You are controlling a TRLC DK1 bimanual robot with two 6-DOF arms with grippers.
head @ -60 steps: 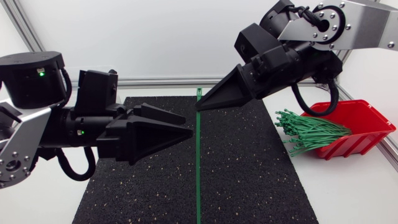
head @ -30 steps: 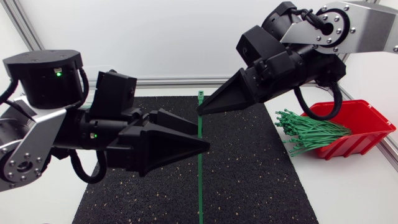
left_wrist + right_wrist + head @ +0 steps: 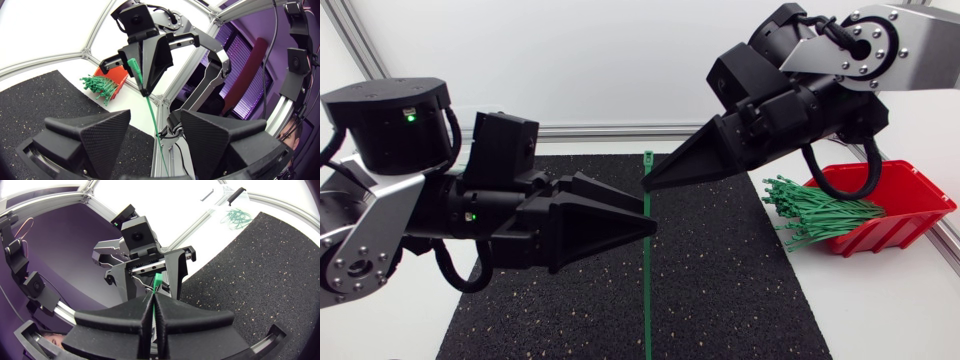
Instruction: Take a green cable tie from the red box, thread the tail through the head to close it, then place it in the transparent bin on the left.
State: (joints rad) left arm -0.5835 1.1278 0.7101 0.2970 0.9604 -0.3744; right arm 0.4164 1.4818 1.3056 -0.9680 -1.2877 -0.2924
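Observation:
A green cable tie hangs straight down over the black mat, its head uppermost. My right gripper is shut on the tie just below the head; the right wrist view shows the head sticking out past the closed tips. My left gripper comes in from the left, lower on the strap. In the left wrist view the strap runs through the gap between its fingers, which stand apart. The red box holds several green ties at the right. The transparent bin holds closed ties.
The black mat covers the table's middle, with white table surface around it. The red box stands off the mat's right edge, its ties spilling over the rim toward the mat.
My left gripper has moved right until its tips reach the hanging tie, and its fingers have drawn closer together. The right gripper with the tie has shifted slightly right.

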